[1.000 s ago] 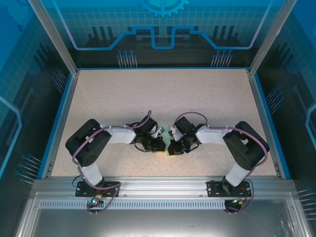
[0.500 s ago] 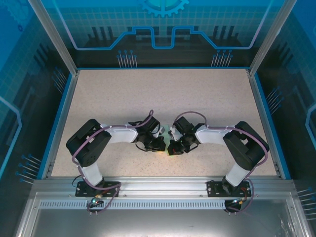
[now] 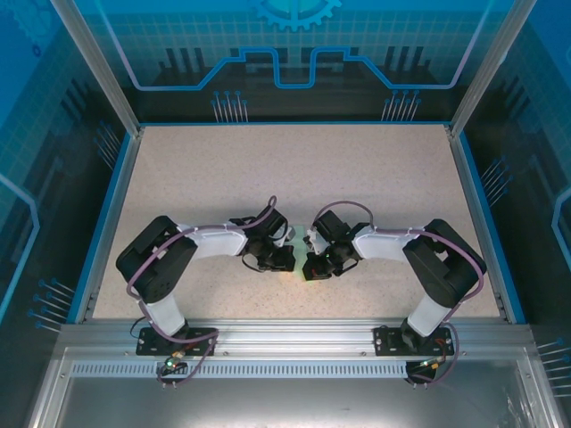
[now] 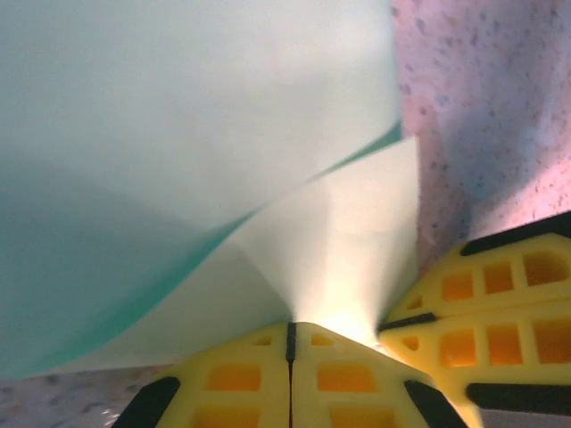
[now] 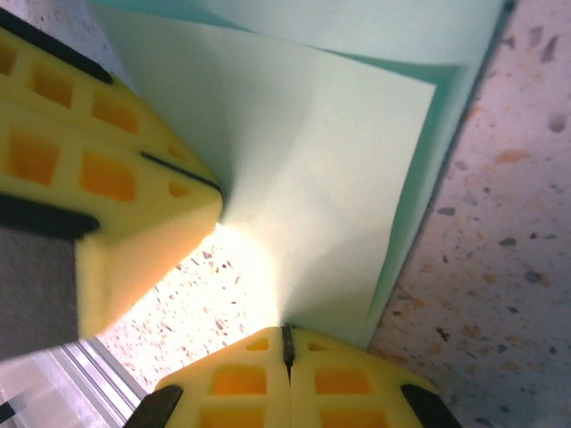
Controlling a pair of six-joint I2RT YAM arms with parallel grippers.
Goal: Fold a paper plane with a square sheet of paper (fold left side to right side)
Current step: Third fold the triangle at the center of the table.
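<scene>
Speckled beige tabletop edged in blue trim, enclosed by translucent blue panels printed with circuit and gear motifs, with silver aluminium posts at the corners and a slotted metal rail along the near edge

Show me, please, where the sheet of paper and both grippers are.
sheet of paper [image 4: 178, 107], left wrist view, broad upper layer.
left gripper [image 4: 290, 330], left wrist view, closed fingertip seam.
right gripper [image 5: 287, 333], right wrist view, closed fingertip seam.
</scene>
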